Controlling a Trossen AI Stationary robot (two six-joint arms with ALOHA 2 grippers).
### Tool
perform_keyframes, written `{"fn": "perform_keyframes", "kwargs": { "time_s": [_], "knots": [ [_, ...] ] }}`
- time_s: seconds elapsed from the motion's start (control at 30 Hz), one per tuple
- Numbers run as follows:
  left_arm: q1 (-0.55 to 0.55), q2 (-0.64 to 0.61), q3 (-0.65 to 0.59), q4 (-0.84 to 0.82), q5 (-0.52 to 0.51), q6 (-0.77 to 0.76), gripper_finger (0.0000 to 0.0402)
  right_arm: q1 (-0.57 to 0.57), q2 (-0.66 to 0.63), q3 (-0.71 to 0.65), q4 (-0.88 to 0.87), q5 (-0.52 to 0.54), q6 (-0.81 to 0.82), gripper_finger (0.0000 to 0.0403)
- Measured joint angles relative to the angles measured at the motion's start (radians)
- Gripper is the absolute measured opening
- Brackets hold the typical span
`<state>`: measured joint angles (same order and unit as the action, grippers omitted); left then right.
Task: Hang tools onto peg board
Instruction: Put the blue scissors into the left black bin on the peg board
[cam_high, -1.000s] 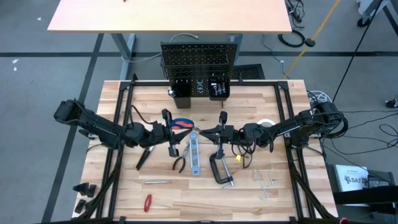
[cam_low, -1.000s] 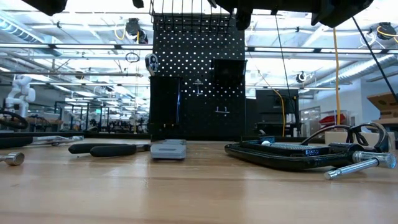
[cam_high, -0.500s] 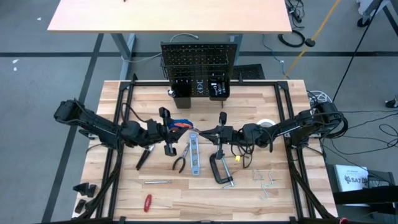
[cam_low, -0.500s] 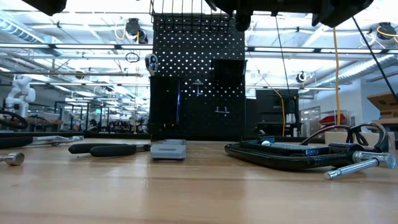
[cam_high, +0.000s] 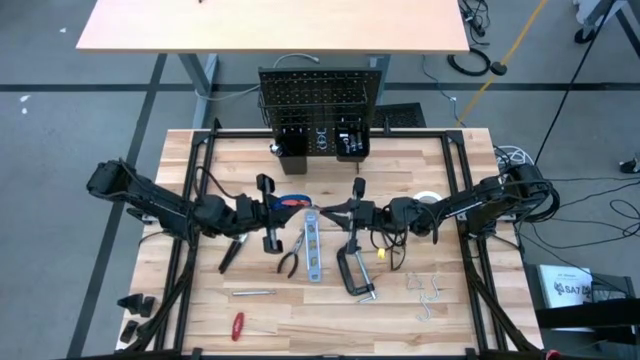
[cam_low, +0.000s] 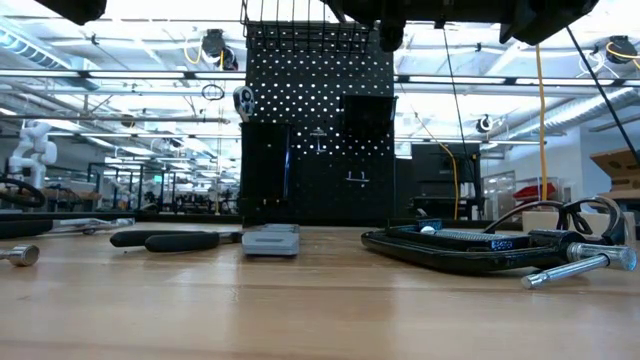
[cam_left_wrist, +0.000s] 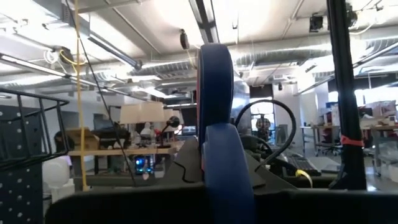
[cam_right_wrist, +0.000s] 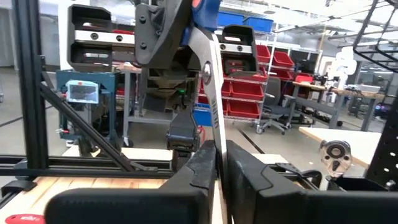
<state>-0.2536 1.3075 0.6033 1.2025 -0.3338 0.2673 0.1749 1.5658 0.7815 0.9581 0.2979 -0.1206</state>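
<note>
Jaws of both grippers pinch the blue-and-red-handled scissors (cam_high: 293, 203), silver blades closed.

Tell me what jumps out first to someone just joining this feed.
Both arms meet mid-table over the blue-and-red scissors: the left gripper holds its blue handle, and the right gripper pinches the blade tip. Behind them stands the black peg board at the far edge, with loose tools around, like the C-clamp.

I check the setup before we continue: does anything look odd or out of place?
One thing: the scissors hang above the table, held by both arms at once. The left gripper clamps the blue handle, and the right gripper holds the blade. Nothing looks spilled or damaged.
</note>
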Motion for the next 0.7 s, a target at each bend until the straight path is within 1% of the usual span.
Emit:
{"fn": "perform_keyframes", "kwargs": {
  "time_s": [0.13, 0.2, 0.3, 0.37, 0.53, 0.6, 0.7],
  "knots": [
    [0.0, 0.0, 0.0, 0.005, -0.011, 0.012, 0.0012, 0.001, -0.001, 0.0, 0.001, 0.016, -0.038, 0.0065],
    [0.0, -0.004, 0.0, 0.006, -0.04, 0.043, 0.0012, 0.003, -0.008, 0.0, -0.001, 0.071, -0.058, 0.0089],
    [-0.014, -0.025, 0.0, -0.025, -0.152, 0.115, 0.0012, 0.014, -0.052, 0.0, -0.044, 0.192, -0.096, 0.0126],
    [-0.029, -0.046, 0.0, -0.064, -0.239, 0.162, 0.0012, 0.027, -0.099, 0.0, -0.121, 0.246, -0.121, 0.0148],
    [-0.049, -0.103, -0.002, -0.179, -0.428, 0.247, 0.0012, 0.076, -0.227, 0.0, -0.386, 0.249, -0.11, 0.0182],
    [-0.03, -0.112, -0.016, -0.198, -0.459, 0.241, 0.0012, 0.09, -0.261, 0.0, -0.488, 0.247, -0.079, 0.0187],
    [0.018, -0.113, -0.044, -0.192, -0.463, 0.206, 0.0012, 0.097, -0.285, 0.0, -0.605, 0.25, -0.03, 0.0187]
  ]
}}
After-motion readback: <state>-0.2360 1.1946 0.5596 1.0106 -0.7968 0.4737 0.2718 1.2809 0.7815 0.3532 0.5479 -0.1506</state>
